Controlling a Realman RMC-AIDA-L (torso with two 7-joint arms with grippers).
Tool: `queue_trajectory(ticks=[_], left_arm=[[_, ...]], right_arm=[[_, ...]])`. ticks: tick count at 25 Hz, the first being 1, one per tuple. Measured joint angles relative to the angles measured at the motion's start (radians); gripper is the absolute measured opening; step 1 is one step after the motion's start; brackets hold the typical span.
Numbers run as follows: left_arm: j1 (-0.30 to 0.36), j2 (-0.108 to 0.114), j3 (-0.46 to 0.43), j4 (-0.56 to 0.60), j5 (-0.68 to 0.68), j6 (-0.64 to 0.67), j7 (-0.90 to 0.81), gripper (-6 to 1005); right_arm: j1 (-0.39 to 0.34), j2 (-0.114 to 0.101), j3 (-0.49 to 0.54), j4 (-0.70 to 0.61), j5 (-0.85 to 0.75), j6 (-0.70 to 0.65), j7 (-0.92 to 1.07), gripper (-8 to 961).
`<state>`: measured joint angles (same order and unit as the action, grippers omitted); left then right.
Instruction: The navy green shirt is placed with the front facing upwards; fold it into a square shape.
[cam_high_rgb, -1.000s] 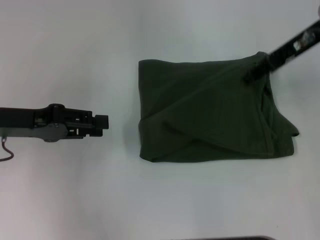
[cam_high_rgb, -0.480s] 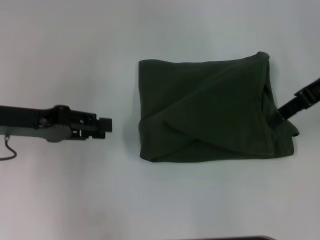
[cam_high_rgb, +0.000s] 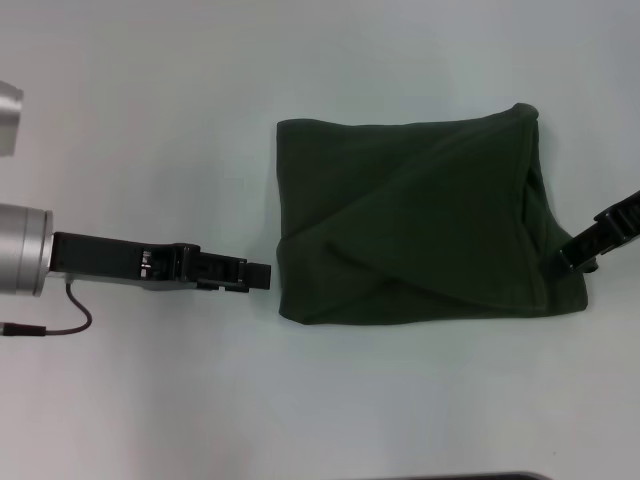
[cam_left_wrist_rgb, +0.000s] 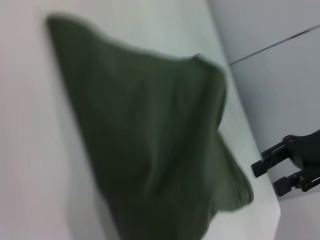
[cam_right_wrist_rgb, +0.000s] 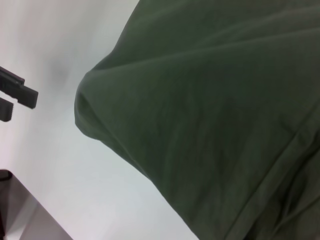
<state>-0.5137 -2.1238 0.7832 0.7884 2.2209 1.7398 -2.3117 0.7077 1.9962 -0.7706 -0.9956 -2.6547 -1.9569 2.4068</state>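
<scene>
Overhead head view; both wrist views close (shared shirt (cam_high_rgb: 410, 235))

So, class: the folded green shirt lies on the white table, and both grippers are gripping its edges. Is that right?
Not quite. In the head view the left gripper stops just short of the navy green shirt, gripping nothing; the right gripper is at its opposite edge. The shirt does lie folded on the white table.

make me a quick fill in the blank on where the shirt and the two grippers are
1. The navy green shirt lies folded on the ____ table.
2. The left gripper sits just off the shirt's ____ edge.
3. The right gripper is at the shirt's ____ edge.

Missing words: white; left; right
</scene>
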Motion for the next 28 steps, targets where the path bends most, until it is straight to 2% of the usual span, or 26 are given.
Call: queue_trajectory(ticks=[2,4,11,13,18,19,21,24,28], left_arm=[[0.025,-0.022,-0.029,0.039,-0.010,-0.002,0.094,473],[0.046,-0.035,-0.066,0.061,-0.025,0.001,0.177,483],[0.103,-0.038,-0.092,0.068,-0.104,0.077,0.401,541],[0.109,-0.037,-0.092,0.060,-0.114,0.087,0.414,558],[0.085,0.005,-0.081,-0.056,-0.112,0.119,0.393,602],[0.085,0.005,-0.071,-0.064,-0.108,0.116,0.395,611],[0.094,-0.006,-0.045,-0.056,-0.100,0.086,0.411,629],[0.126,-0.034,-0.017,0.009,-0.097,0.002,0.442,655],[0.150,-0.046,0.051,0.012,-0.101,-0.094,0.524,760]], right_arm=[[-0.001,-0.003,0.016,0.004,0.000,0.007,-0.007,617],[-0.001,-0.008,0.028,0.011,0.000,0.011,-0.009,617],[0.011,-0.014,0.037,0.022,0.001,0.013,-0.005,618],[0.015,-0.014,0.038,0.022,0.001,0.014,-0.003,618],[0.022,-0.014,0.038,0.022,0.001,0.014,-0.003,618],[0.023,-0.014,0.039,0.022,0.001,0.014,-0.003,618],[0.024,-0.013,0.038,0.023,0.001,0.016,-0.003,618],[0.027,-0.012,0.034,0.029,0.001,0.022,-0.003,618],[0.027,-0.013,0.037,0.033,0.001,0.022,-0.003,618]])
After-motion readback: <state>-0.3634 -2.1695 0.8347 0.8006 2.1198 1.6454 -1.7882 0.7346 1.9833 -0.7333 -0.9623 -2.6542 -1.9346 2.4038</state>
